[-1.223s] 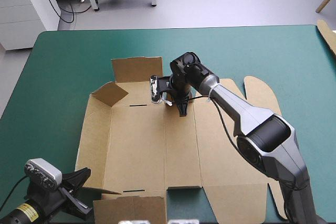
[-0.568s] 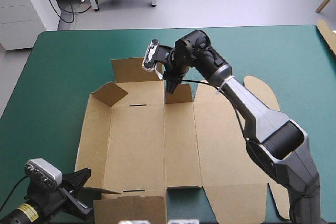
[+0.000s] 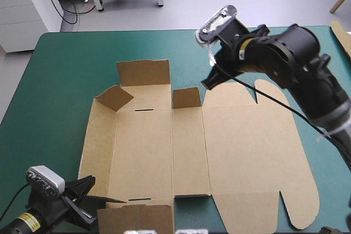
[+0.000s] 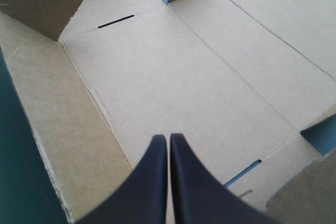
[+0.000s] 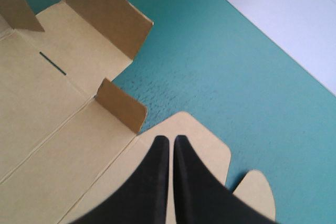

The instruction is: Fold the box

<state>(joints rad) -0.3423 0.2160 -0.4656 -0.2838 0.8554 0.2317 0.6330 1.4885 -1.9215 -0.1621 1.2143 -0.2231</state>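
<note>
Teal-green surface (image 3: 66, 80) carries the brown box (image 3: 241, 152), spread mostly flat with its far flaps raised. Left fingers (image 4: 149, 182) are pressed together low over the box's near-left part. Right fingers (image 5: 152, 182), likewise closed and empty, hang above the box's far rounded lid edge; only the high view shows their height.

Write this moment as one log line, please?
brown cardboard box: mostly flat, far flaps up | left gripper: shut | right gripper: shut, raised
</note>
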